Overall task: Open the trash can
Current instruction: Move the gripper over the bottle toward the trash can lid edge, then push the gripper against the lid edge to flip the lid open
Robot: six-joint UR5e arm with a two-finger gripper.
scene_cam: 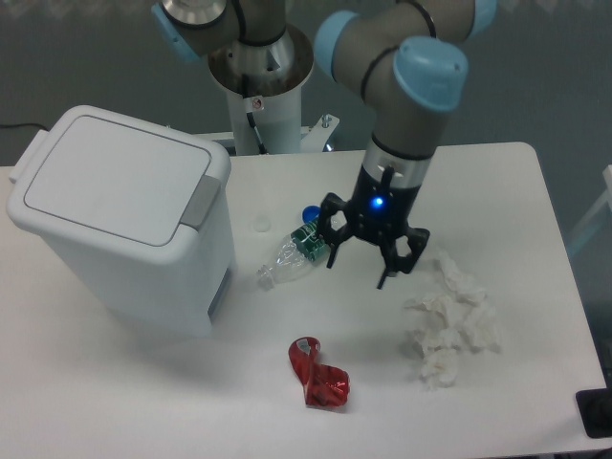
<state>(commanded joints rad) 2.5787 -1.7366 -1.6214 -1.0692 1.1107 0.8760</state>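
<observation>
One view only, from above and in front of the counter [535,191]. The trash can [120,215] stands at the left end, tilted a little in perspective, its flat lid [110,177] down and closed, with the grey push tab [202,201] on the rim facing the middle of the counter. The gripper [359,256] hangs near the centre, just right of a crushed plastic bottle [301,249] with a blue cap [312,213], its fingers [331,252] spread wide and holding nothing; a blue light glows on the wrist. Crumpled tissue [451,320] lies to the right of the gripper and a red wrapper [318,375] sits nearer the front edge, both apart from it.

Judging by this, the task is at the approach step: the lid is not yet opened and the gripper is well apart from the trash can, with the bottle lying between them. The next move likely calls for travelling left over the bottle, then coming down on the grey tab with a fingertip or the closed fingers and pressing firmly enough to release the lid. Passing low risks knocking the bottle; pushing sideways rather than down could shove the light trash can along the counter.
</observation>
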